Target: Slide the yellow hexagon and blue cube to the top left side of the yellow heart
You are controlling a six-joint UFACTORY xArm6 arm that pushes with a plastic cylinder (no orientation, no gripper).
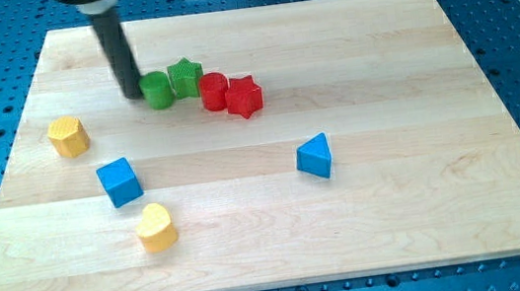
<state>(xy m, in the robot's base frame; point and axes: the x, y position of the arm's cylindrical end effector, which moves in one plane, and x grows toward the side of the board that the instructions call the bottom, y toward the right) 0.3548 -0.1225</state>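
Note:
The yellow hexagon lies near the board's left edge. The blue cube sits below and right of it. The yellow heart lies just below and right of the cube, close to it. My tip is at the upper left of the board, just left of the green cylinder, touching or nearly touching it. It is well above the cube and to the right of and above the hexagon.
A green star, a red cylinder and a red star form a row with the green cylinder. A blue triangular block lies right of centre. The wooden board rests on a blue perforated table.

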